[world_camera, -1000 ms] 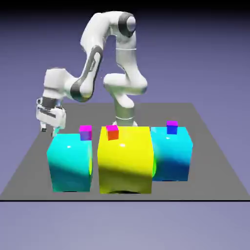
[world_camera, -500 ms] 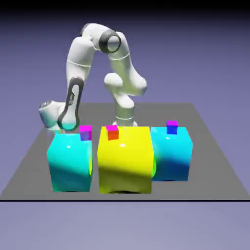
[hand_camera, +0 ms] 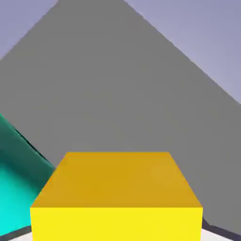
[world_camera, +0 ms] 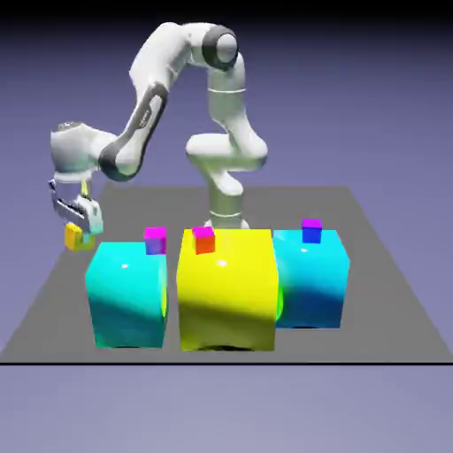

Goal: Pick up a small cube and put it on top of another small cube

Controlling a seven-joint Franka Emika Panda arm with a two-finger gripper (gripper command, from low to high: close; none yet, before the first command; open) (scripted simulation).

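My gripper (world_camera: 78, 232) hangs at the exterior view's left, above the grey table and to the upper left of the left cyan block (world_camera: 128, 292). It is shut on the small yellow-orange cube (world_camera: 74, 235), which is lifted off the table. In the hand view that small cube (hand_camera: 116, 197) fills the bottom middle and hides the finger tips. Tiny magenta-topped cubes sit on the left cyan block (world_camera: 155, 240), on the yellow block (world_camera: 203, 239) and on the right cyan block (world_camera: 311, 230).
The big yellow block (world_camera: 227, 287) stands in the middle with the right cyan block (world_camera: 310, 276) beside it. A cyan block's edge (hand_camera: 16, 183) shows at the hand view's lower left, over the grey table (hand_camera: 117, 94).
The arm dipped behind the left cyan block half a second ago and has now risen and swung left, carrying the small yellow-orange cube in its fingers.
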